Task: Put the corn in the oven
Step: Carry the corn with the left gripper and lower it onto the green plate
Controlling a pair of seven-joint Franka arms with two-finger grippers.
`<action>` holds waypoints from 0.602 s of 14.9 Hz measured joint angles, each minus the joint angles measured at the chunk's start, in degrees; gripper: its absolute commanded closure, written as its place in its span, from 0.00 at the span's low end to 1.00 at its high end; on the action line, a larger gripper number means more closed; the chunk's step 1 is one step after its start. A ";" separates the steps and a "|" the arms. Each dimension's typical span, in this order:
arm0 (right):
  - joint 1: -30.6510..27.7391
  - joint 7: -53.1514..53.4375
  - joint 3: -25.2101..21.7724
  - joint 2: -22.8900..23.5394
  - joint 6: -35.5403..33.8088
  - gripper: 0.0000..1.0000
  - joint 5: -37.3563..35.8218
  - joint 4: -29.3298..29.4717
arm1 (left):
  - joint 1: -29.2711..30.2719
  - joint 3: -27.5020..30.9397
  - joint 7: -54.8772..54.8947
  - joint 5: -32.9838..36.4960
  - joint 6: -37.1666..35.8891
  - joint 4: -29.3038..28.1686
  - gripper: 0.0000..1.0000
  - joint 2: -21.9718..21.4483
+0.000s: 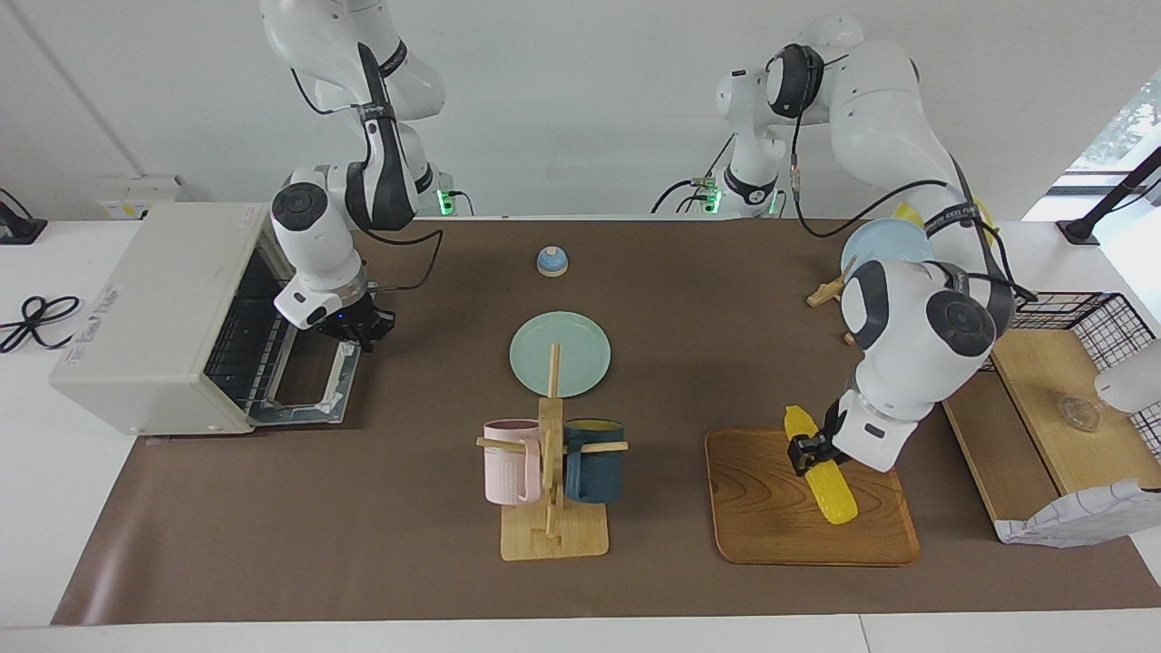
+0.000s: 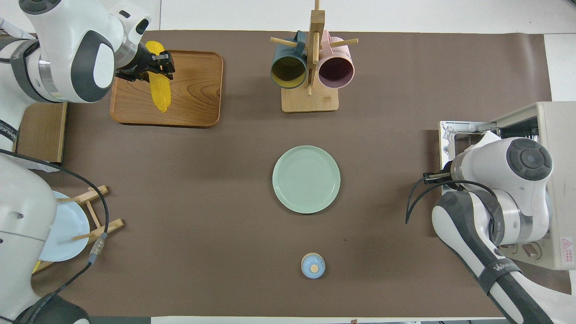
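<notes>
The yellow corn (image 1: 833,497) (image 2: 161,93) is held up above a wooden tray (image 1: 771,521) (image 2: 198,90) toward the left arm's end of the table. My left gripper (image 1: 810,451) (image 2: 157,68) is shut across the cob near its upper end. The cream-white oven (image 1: 154,308) (image 2: 555,130) stands at the right arm's end with its door (image 1: 304,404) folded down open and the wire rack showing inside. My right gripper (image 1: 363,331) hangs shut over the open door, holding nothing.
A wooden mug rack (image 1: 551,472) with a pink and a dark blue mug stands mid-table, and a green plate (image 1: 560,354) lies nearer the robots. A small blue knob-topped lid (image 1: 551,261), a plate stand (image 1: 884,249), a wire basket (image 1: 1102,317) and a wooden shelf (image 1: 1043,390) are also present.
</notes>
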 measured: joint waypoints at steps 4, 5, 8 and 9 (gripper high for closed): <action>0.01 0.23 0.00 0.29 0.76 1.00 0.00 -0.41 | -3.41 -0.34 -5.59 -2.26 -0.82 -15.13 1.00 -14.09; 0.01 0.40 0.00 0.31 1.00 1.00 0.00 -0.56 | -5.08 -0.42 -7.93 -2.49 -0.83 -18.22 1.00 -16.81; 0.11 0.62 -0.03 0.33 2.64 1.00 -0.11 -1.42 | -11.13 -0.51 -14.50 -3.15 0.08 -25.37 1.00 -22.01; 0.23 0.62 -0.05 0.34 2.99 1.00 -0.34 -1.74 | -13.37 -0.53 -16.80 -3.24 2.16 -27.88 1.00 -23.10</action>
